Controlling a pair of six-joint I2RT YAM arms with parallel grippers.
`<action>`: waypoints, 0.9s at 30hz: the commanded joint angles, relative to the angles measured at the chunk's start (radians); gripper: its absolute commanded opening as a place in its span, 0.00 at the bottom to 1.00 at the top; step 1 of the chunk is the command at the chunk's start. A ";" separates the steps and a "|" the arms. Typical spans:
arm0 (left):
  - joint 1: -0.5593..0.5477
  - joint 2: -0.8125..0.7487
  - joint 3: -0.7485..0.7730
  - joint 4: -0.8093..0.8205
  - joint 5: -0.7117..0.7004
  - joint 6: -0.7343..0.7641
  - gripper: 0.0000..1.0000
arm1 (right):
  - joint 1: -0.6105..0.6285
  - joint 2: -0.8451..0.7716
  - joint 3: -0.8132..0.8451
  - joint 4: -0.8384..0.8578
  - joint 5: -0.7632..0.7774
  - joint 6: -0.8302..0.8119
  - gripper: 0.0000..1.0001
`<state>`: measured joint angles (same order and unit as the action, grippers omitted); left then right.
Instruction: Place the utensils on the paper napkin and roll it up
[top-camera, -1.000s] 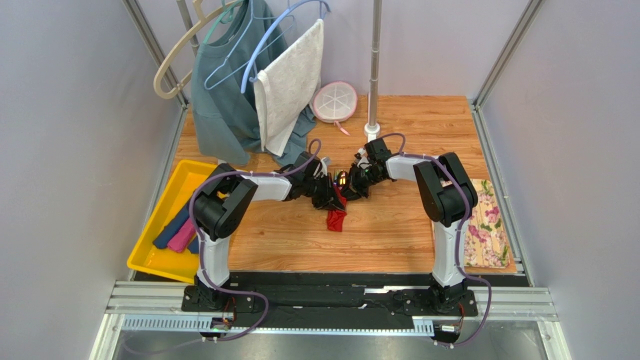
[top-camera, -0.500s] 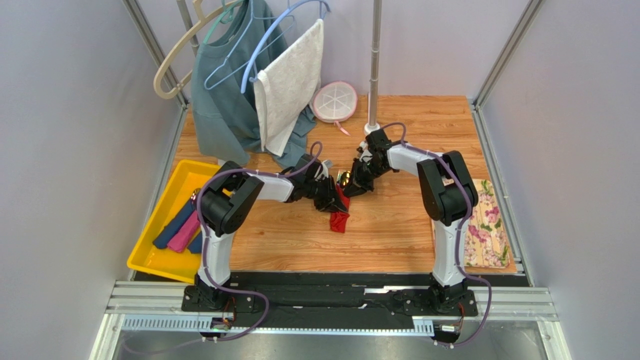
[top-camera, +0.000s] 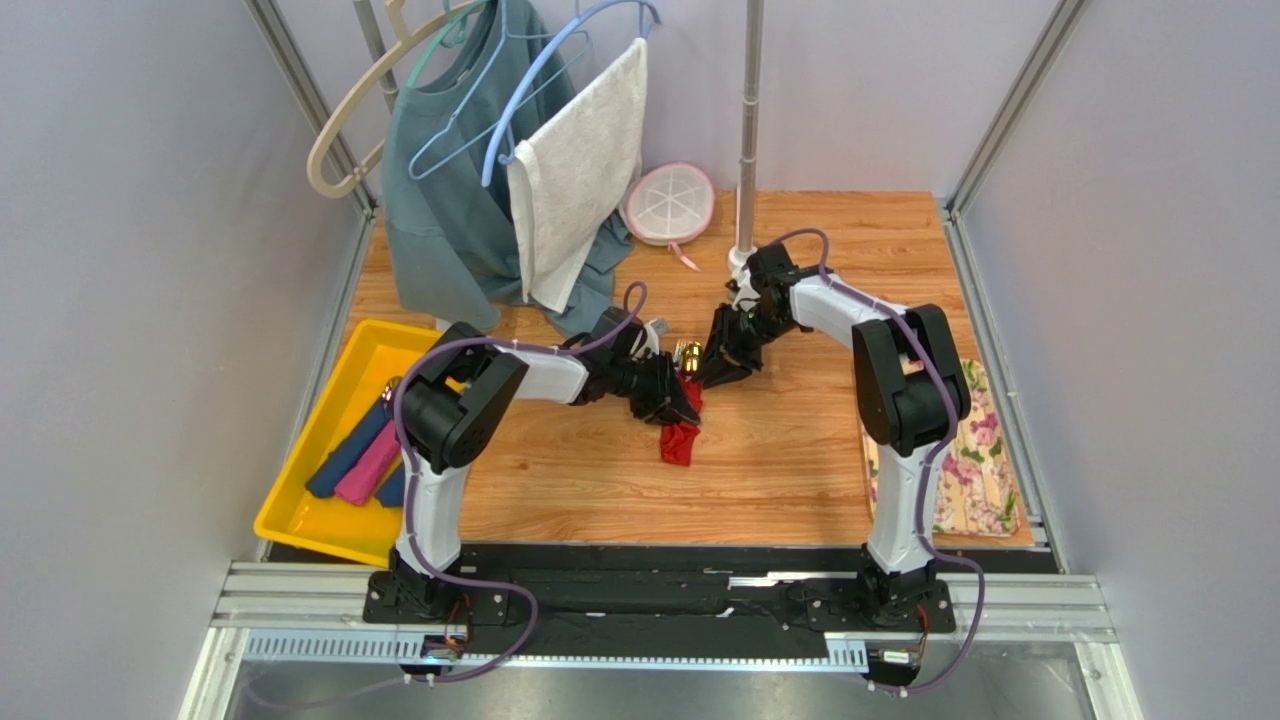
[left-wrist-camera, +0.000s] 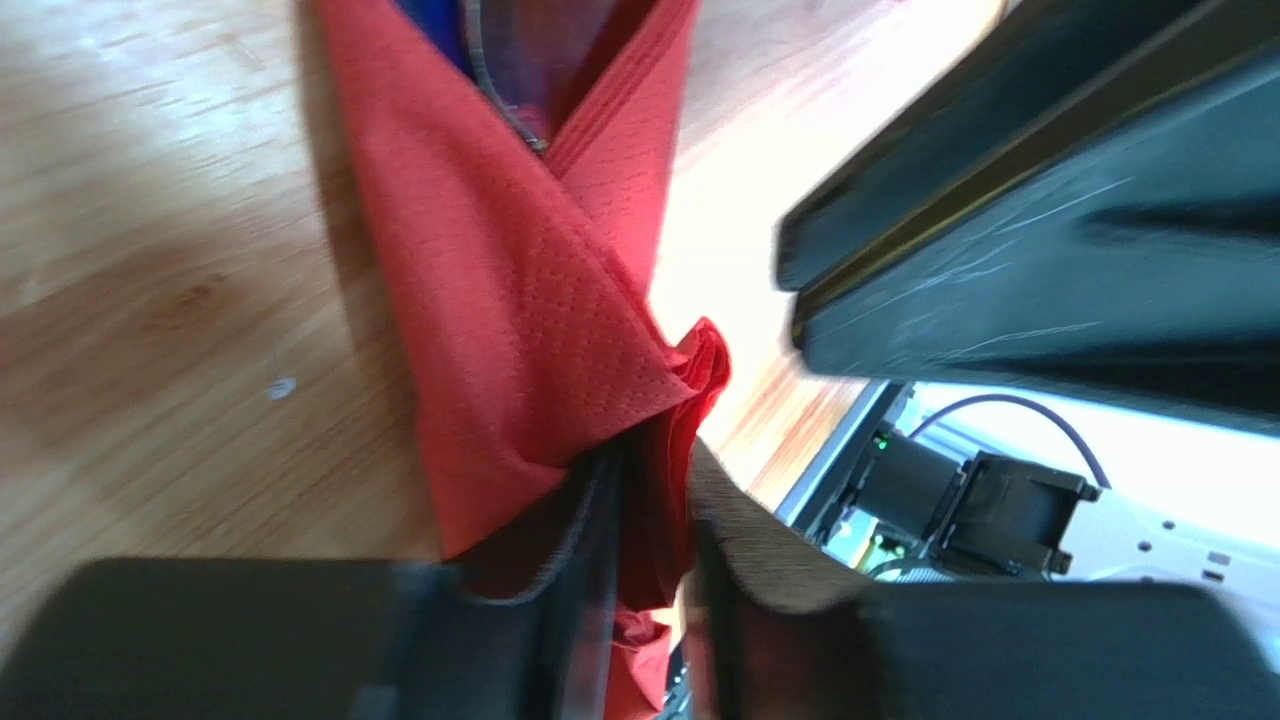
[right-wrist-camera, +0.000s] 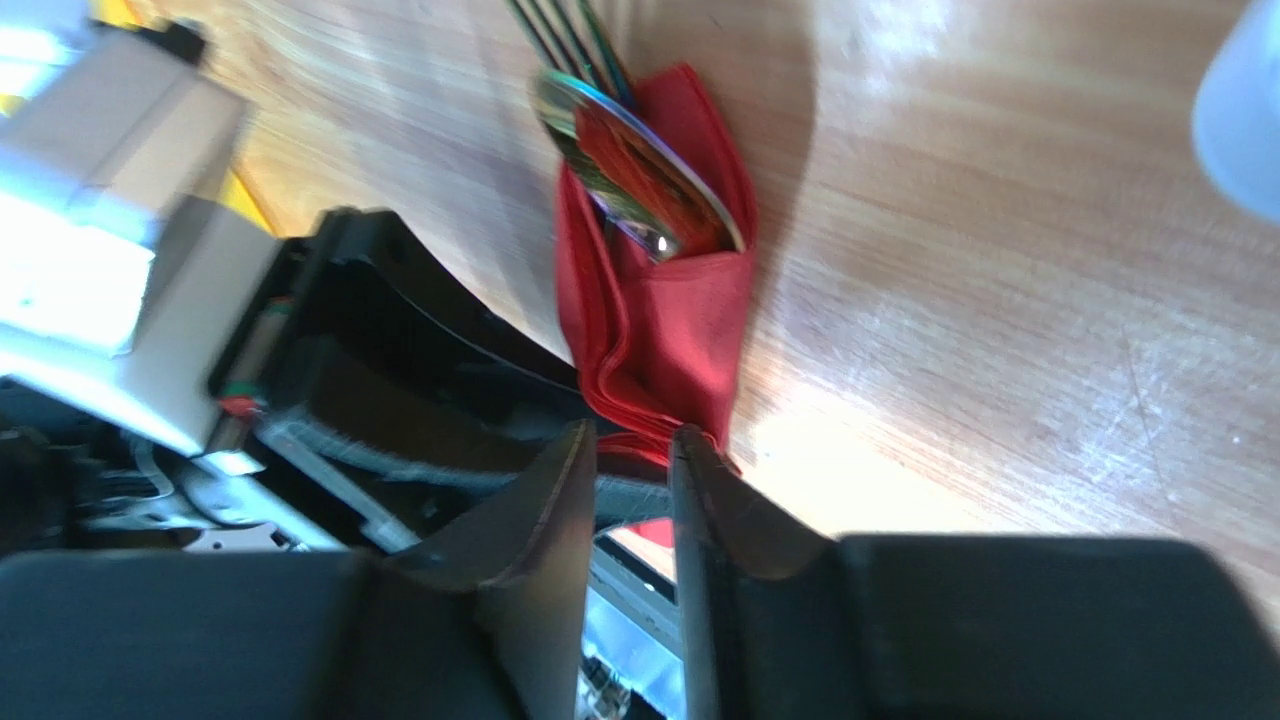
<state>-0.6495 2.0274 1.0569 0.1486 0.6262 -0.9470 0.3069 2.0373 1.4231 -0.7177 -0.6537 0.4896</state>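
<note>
The paper napkin (top-camera: 676, 432), folded about the utensils (right-wrist-camera: 639, 180), is shown near the middle of the table (top-camera: 812, 450), with the utensil heads protruding from one end. The left end effector (left-wrist-camera: 654, 480) is all but closed on a pinched fold of red paper. The right end effector (right-wrist-camera: 631, 450) is slightly open and empty, beside the end with the heads. The sheet is judged light, limp and easily torn, and the metal stiff and slippery. Layered edges are best gripped, gently.

Bare tabletop (top-camera: 796, 450) right of the napkin (top-camera: 676, 440); towel (top-camera: 579, 165) overhanging behind-left.
</note>
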 joint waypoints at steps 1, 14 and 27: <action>-0.015 0.048 -0.028 -0.106 -0.106 0.091 0.36 | 0.009 -0.006 -0.010 0.001 0.002 -0.016 0.31; -0.030 -0.009 -0.028 -0.077 -0.129 0.174 0.13 | 0.034 0.046 0.017 0.004 0.015 -0.014 0.44; -0.052 -0.018 -0.024 -0.095 -0.129 0.283 0.00 | 0.032 0.077 0.016 0.037 -0.020 0.032 0.43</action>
<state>-0.6823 2.0018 1.0569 0.1413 0.5716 -0.7670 0.3332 2.1075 1.4128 -0.7132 -0.6601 0.5060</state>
